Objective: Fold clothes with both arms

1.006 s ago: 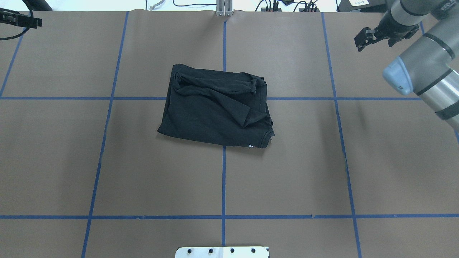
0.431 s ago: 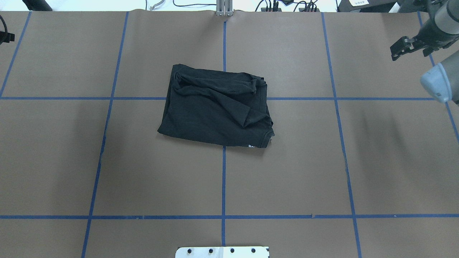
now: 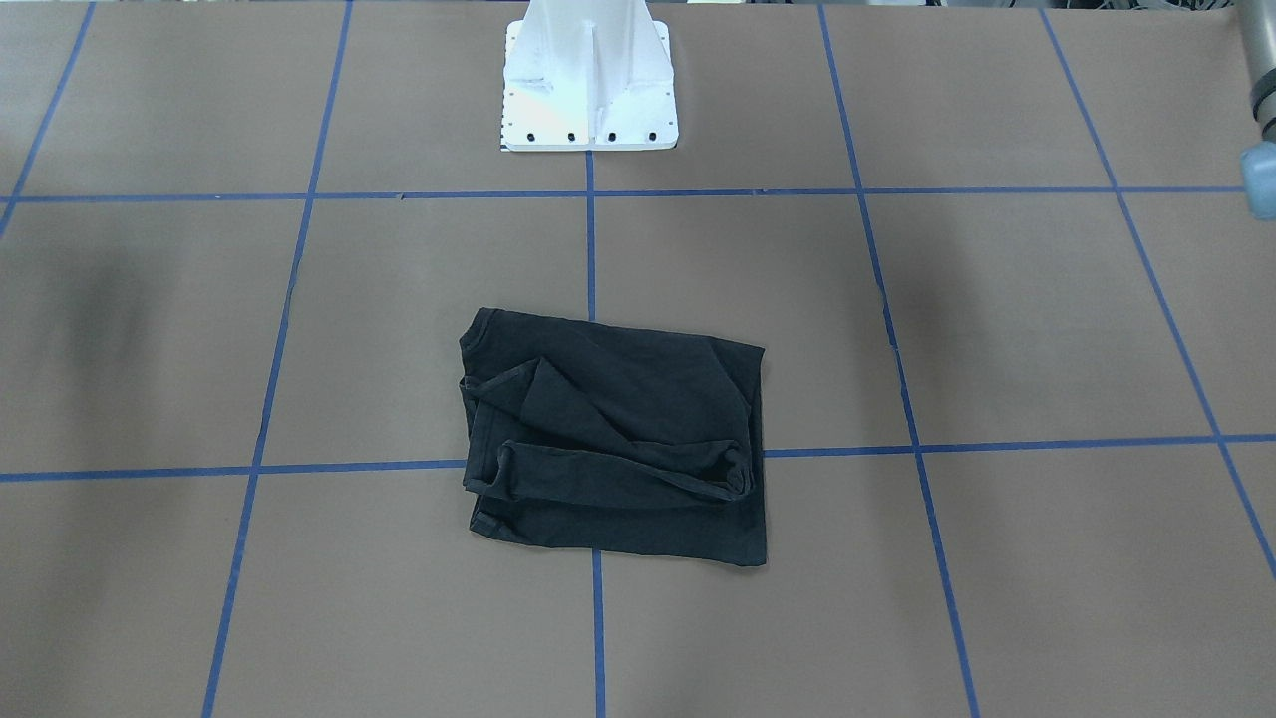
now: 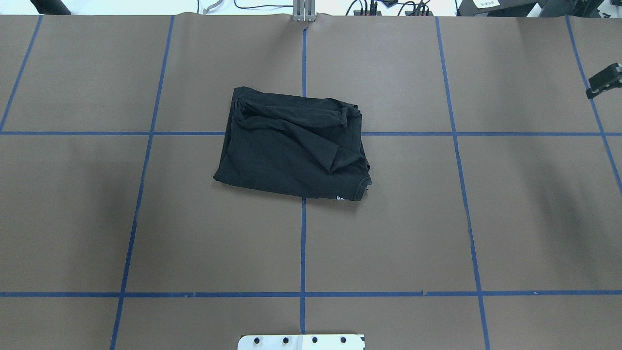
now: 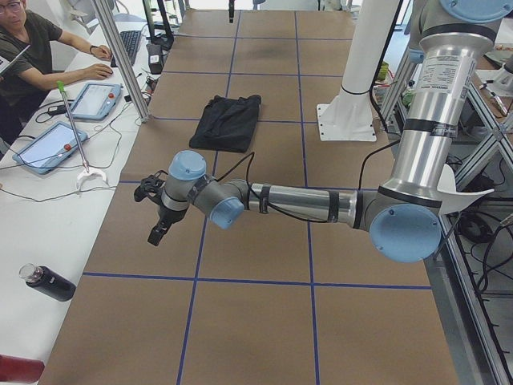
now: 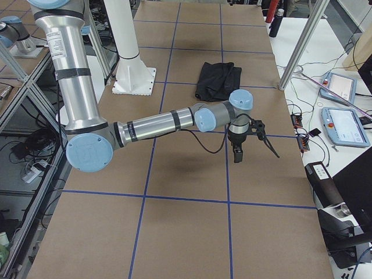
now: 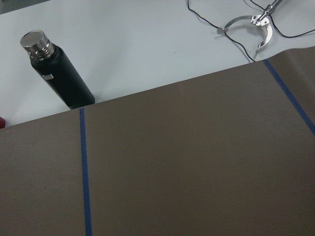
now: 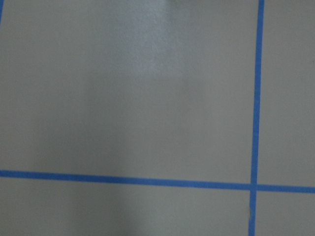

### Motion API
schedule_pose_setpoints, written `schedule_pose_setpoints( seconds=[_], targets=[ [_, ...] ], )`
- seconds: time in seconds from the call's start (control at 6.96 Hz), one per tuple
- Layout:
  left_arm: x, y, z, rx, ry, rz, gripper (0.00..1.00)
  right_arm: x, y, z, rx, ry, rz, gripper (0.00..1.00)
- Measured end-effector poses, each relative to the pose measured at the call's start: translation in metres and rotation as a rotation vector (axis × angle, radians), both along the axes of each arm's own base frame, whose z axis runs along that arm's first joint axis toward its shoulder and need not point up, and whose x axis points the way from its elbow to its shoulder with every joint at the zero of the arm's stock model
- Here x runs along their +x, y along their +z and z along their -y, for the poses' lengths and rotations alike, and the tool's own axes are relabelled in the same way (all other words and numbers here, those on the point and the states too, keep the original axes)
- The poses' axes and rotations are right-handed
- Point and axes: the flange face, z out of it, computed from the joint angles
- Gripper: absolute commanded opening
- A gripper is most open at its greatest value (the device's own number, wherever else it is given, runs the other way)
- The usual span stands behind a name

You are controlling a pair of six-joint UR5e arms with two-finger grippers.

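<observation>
The black T-shirt [image 4: 294,143] lies folded into a rough rectangle at the table's middle, plain black side up, with a sleeve and loose folds on top; it also shows in the front-facing view [image 3: 618,439]. Nothing touches it. My right gripper [image 6: 251,148] hangs over bare table far to the shirt's right, fingers spread and empty; only its tip [image 4: 605,80] shows in the overhead view. My left gripper [image 5: 156,218] is far off the shirt near the table's left end, seen only in the exterior left view, open and empty.
The white pedestal base [image 3: 590,80] stands at the robot's side of the table. Blue tape lines cross the brown table cover [image 4: 388,218]. A black bottle [image 7: 59,73], tablets [image 5: 52,144] and a seated operator [image 5: 32,48] are on the white side table.
Both arms have swung outward, away from the shirt. The left gripper has left the overhead view; the right gripper has moved to its right edge. The shirt has not moved.
</observation>
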Motion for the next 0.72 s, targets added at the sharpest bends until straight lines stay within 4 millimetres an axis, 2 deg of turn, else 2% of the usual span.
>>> schedule_pose_setpoints(
  seconds=[0.29,0.57,0.72],
  targets=[
    [-0.031,0.035,-0.022,-0.1,0.077,-0.003,1.0,0.047,0.035,-0.049,-0.062,0.029,0.077,1.0],
    [-0.039,0.06,-0.043,-0.205,0.099,-0.047,1.0,0.068,0.043,-0.09,-0.097,0.051,0.115,1.0],
    [-0.041,0.066,-0.049,-0.258,0.101,-0.06,1.0,0.076,0.045,-0.1,-0.116,0.046,0.131,1.0]
  ],
)
